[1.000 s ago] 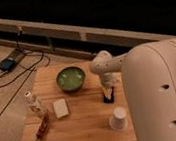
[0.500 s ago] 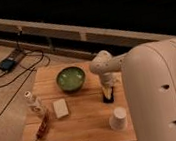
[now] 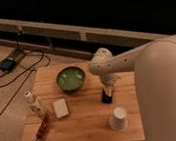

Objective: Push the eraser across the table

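Observation:
The eraser (image 3: 106, 96), a small black block, lies on the right half of the light wooden table (image 3: 85, 121), between the green bowl and the paper cup. My gripper (image 3: 107, 87) reaches down from the white arm at the right and hangs right over the eraser's far end, well clear of it. Its jaws stand open and hold nothing. The gripper hides the eraser's far end.
A green bowl (image 3: 71, 79) sits left of the gripper. A white paper cup (image 3: 119, 118) stands near the front right edge. A whitish square block (image 3: 61, 108), a small bottle (image 3: 33, 102) and a reddish packet (image 3: 43, 127) lie at the left. Cables (image 3: 9, 63) trail on the floor.

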